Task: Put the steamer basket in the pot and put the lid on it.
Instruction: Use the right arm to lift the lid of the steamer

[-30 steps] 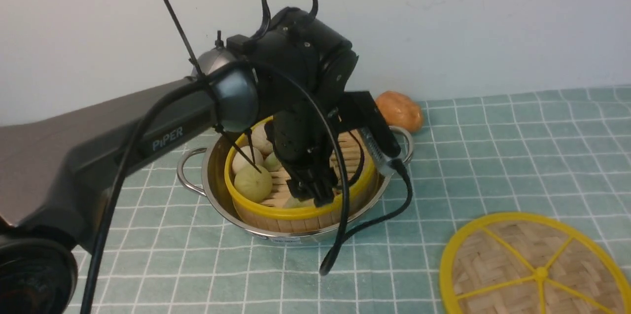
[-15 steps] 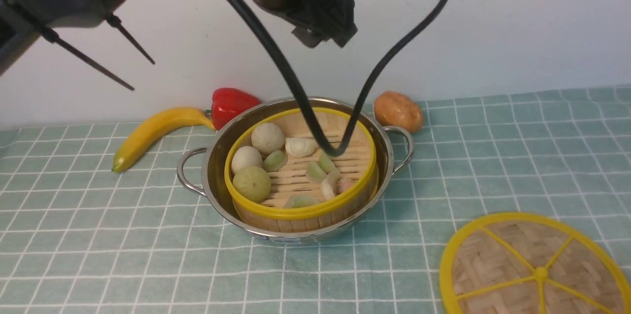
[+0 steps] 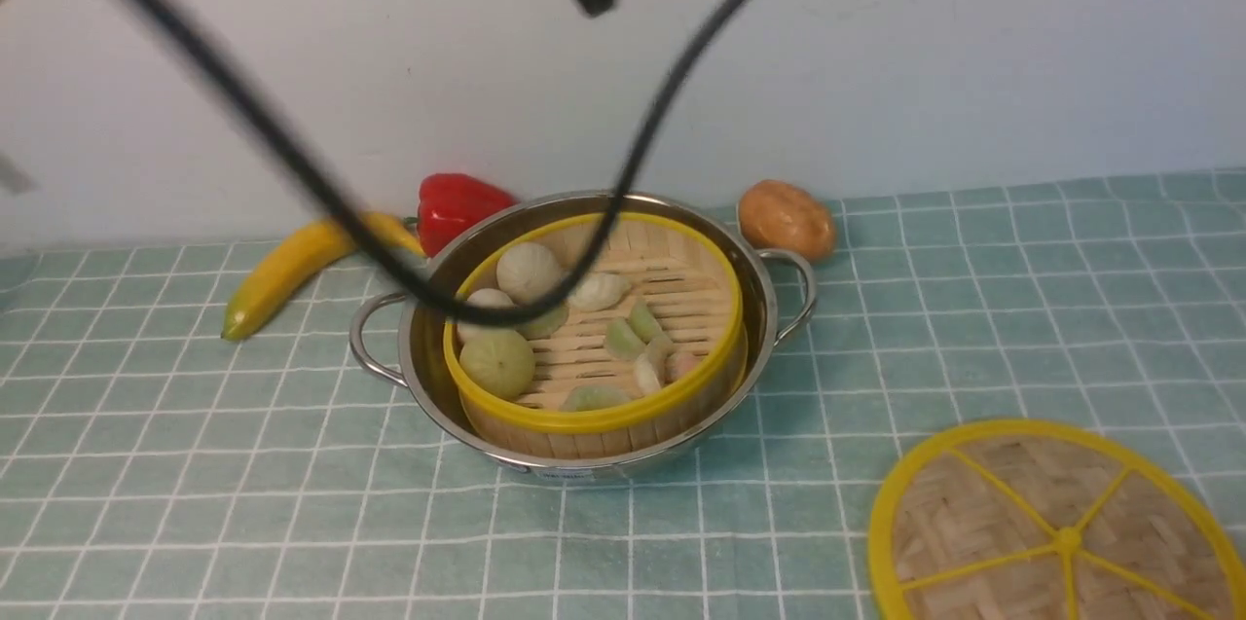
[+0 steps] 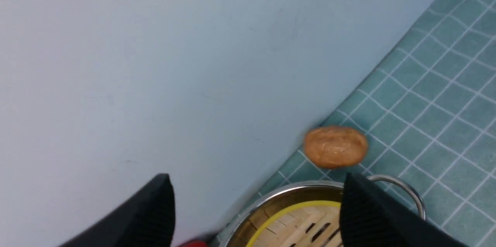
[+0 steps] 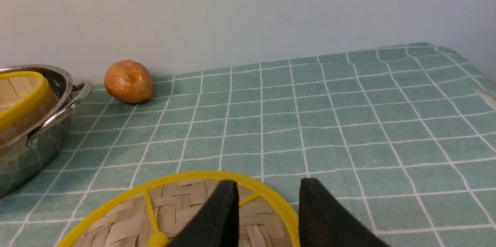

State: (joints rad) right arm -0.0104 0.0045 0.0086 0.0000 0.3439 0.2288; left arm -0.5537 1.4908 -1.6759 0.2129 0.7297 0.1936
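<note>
"On the green-checked counter (image 3: 243, 503), where does the steamer basket (image 3: 584, 357) sit?" the operator asks.

"Inside the pot (image 3: 424, 347)," I answer. "It stands upright and uncovered, its yellow rim a little above the steel rim, with pale buns (image 3: 496, 362) and dumplings on the slats. The lid (image 3: 1061, 532) lies flat on the counter, well apart from the pot, toward my right and nearer to me."

"And your jaws?"

"My left gripper (image 4: 256, 185) hangs high above the pot, jaws spread wide and empty. From its wrist camera I see the pot's far rim, a strip of basket and the wall (image 4: 155, 64) between the two fingers (image 4: 372, 216). In the front view it is only a dark blur at the top edge, and its black cable (image 3: 263, 128) loops down in front of the basket. My right gripper (image 5: 268, 185) is held above the counter on the near side of the lid, jaws parted with nothing between them. They do not touch the lid."

"What else is around?"

"A banana (image 3: 282, 270) and a red pepper (image 3: 458, 206) lie by the wall on my left, the pepper just beside the pot. A brown potato-like lump (image 3: 787, 219) sits just behind the pot on my right."
</note>
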